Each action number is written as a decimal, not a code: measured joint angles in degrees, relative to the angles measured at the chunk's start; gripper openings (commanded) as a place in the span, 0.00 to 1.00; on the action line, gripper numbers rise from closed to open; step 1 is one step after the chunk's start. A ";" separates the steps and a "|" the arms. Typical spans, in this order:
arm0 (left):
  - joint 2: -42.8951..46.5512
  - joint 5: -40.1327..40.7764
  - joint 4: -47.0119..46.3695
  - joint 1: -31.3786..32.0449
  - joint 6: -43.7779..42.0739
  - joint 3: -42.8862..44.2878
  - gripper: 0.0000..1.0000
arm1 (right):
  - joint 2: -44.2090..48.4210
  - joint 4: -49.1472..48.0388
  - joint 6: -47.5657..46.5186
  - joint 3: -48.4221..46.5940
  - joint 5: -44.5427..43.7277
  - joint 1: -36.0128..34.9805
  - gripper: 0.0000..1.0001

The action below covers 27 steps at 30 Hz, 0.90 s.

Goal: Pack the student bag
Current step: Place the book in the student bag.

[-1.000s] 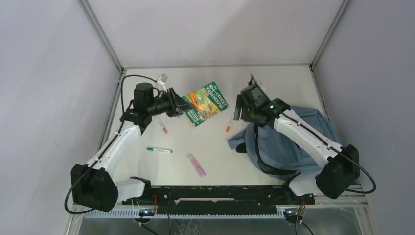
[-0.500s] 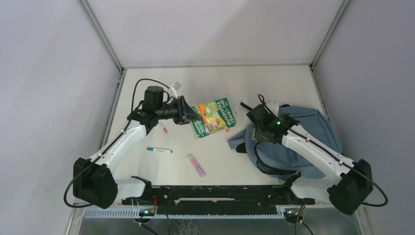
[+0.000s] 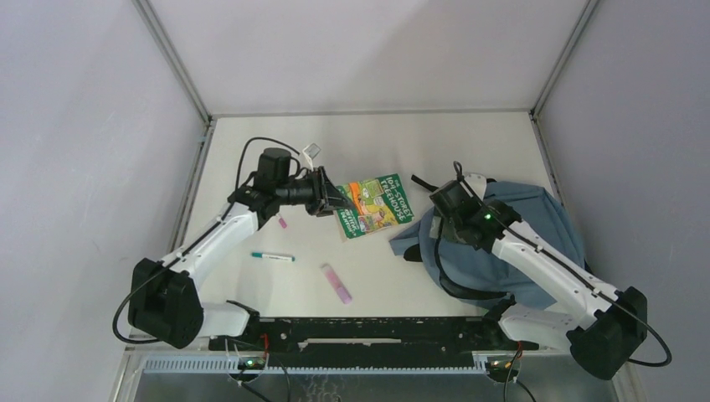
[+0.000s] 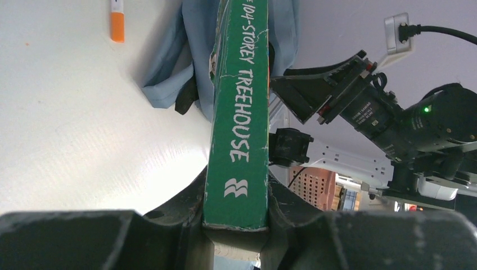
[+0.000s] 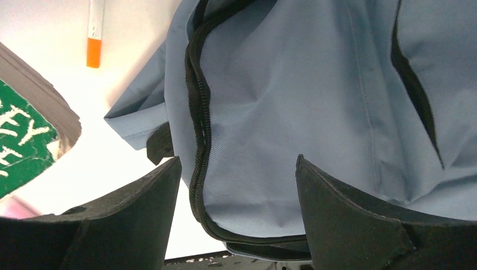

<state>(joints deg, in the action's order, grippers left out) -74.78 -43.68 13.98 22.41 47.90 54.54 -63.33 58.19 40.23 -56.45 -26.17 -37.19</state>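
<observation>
The student bag point(image 3: 523, 243) is a dusty-blue backpack lying at the right of the table. It fills the right wrist view point(image 5: 315, 101), with its black zip edge point(image 5: 197, 140) running down the frame. My right gripper point(image 3: 445, 224) is open just above the bag's left zip edge, with fabric between its fingers point(image 5: 140, 208) but not pinched. My left gripper point(image 3: 331, 201) is shut on the spine of a green "Treehouse" book point(image 3: 378, 205). It holds the book off the table, just left of the bag. In the left wrist view the book's spine point(image 4: 239, 112) is clamped between the jaws.
An orange-capped marker point(image 4: 117, 22) lies on the table by the bag's corner and also shows in the right wrist view point(image 5: 94, 34). A teal pen point(image 3: 273, 256), a pink stick point(image 3: 336, 282) and a pink-tipped pen point(image 3: 281, 222) lie at the near left.
My left gripper has carried the book right, towards the bag. My right gripper has moved across to the bag's left zip edge.
</observation>
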 measured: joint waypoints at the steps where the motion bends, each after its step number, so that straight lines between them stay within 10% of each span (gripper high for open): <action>1: -0.17 -0.13 -0.07 0.22 0.15 0.00 0.00 | -0.24 -0.57 -0.09 0.37 0.50 0.04 0.77; 3: -0.46 -0.28 -0.11 0.50 0.17 0.00 0.00 | -1.49 -2.27 -0.42 1.07 1.81 0.17 0.63; 7: -0.61 -0.90 -0.20 0.61 0.24 0.00 0.00 | -5.31 -4.98 -0.98 1.29 2.99 0.52 0.00; 27: -18.21 -14.08 -11.43 15.13 11.30 8.15 0.00 | 20.46 -6.14 -8.70 1.01 32.48 23.65 0.00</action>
<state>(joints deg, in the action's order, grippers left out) -92.99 -57.76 2.55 37.54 59.20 62.70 -42.87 52.05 31.53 -55.44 6.31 -13.54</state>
